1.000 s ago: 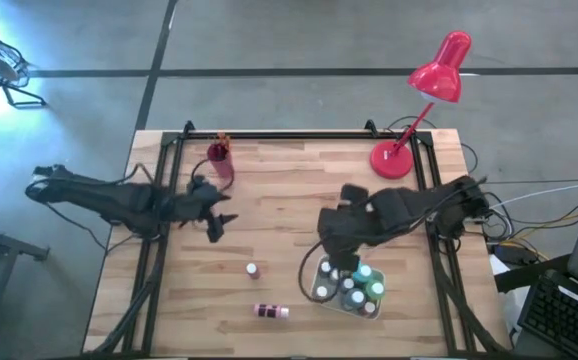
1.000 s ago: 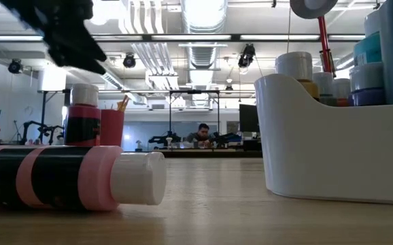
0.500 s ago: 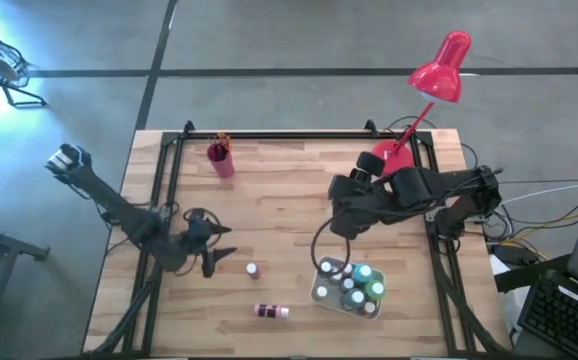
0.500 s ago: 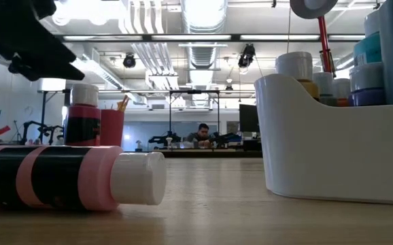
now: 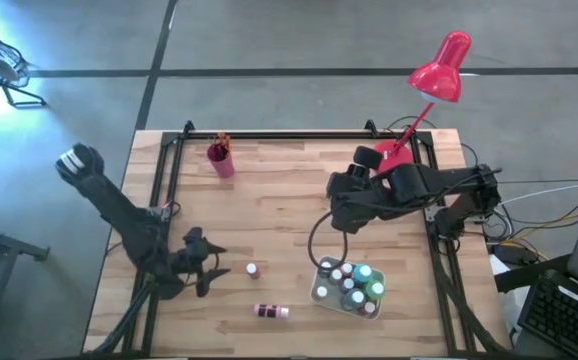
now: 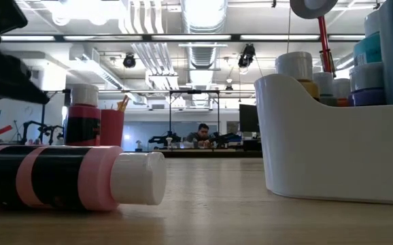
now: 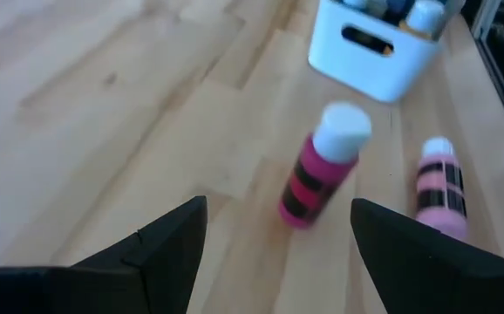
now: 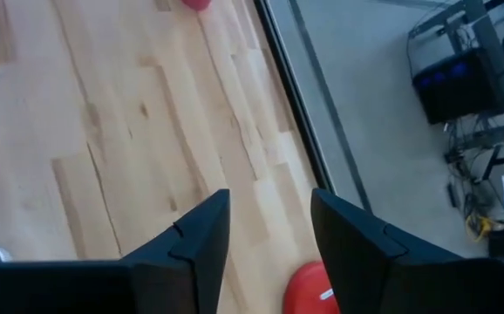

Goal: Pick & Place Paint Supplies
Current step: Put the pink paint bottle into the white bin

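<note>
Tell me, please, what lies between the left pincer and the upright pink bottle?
Only bare wood: in the left wrist view the open left pincer faces the upright pink bottle with nothing between.

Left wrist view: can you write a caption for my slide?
Open left claw faces an upright pink bottle, near a second bottle and white bin.

left gripper low, spread; right gripper parted

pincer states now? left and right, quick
Left pincer: open, empty, facing the upright pink bottle.
Right pincer: open, empty, above the table.
</note>
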